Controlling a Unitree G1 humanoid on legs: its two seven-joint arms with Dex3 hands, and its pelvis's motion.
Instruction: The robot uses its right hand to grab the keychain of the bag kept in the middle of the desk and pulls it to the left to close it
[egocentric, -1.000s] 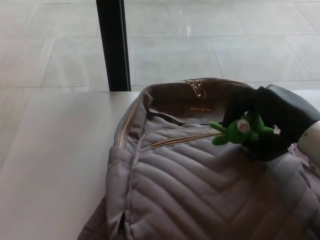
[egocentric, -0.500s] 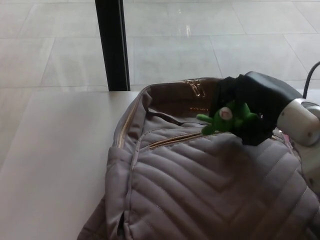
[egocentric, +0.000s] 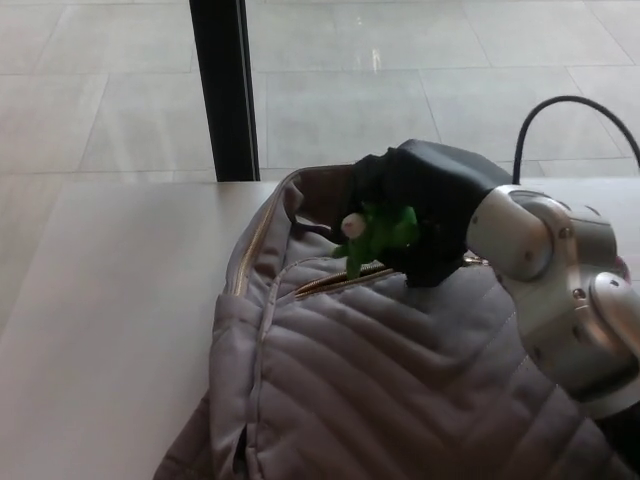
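The right hand (egocentric: 420, 215) is clenched on the green plush keychain (egocentric: 378, 232), above the front zipper (egocentric: 335, 283) of the grey quilted bag (egocentric: 380, 380) on the table (egocentric: 110, 300). Keychain likely light and squashy: grip near its attachment. Limp bag may drag

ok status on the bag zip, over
Right hand shut on green keychain, over front pocket of grey bag. Left hand not in view. Gold zipper track left of keychain unobstructed.

Lower part of bag (egocentric: 350, 380) cropped by bottom edge; right end of zip (egocentric: 330, 284) hidden behind right hand (egocentric: 430, 210); keychain (egocentric: 378, 232) partly enclosed within it, details blurred.
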